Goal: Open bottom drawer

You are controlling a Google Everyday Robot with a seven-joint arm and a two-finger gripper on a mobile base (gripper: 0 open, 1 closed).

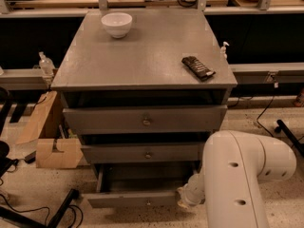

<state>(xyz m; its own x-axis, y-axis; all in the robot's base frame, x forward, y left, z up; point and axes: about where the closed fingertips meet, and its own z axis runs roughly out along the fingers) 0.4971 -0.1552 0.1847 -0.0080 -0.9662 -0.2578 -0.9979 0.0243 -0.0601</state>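
Observation:
The bottom drawer point(133, 198) of the grey cabinet point(142, 65) is pulled out, showing its shallow grey tray and a small round knob point(148, 203) on its slim front. The mid drawer point(142, 153) and the tall top drawer point(142, 120) sit above it, less far out. My white arm point(242, 179) fills the lower right. My gripper point(186, 198) is at the right end of the bottom drawer front, mostly hidden behind the arm.
A white bowl point(117, 24) and a dark remote-like object point(198, 67) lie on the cabinet top. A cardboard box point(47, 137) stands on the floor to the left. Cables and a black leg point(57, 213) lie at lower left. A bench runs behind.

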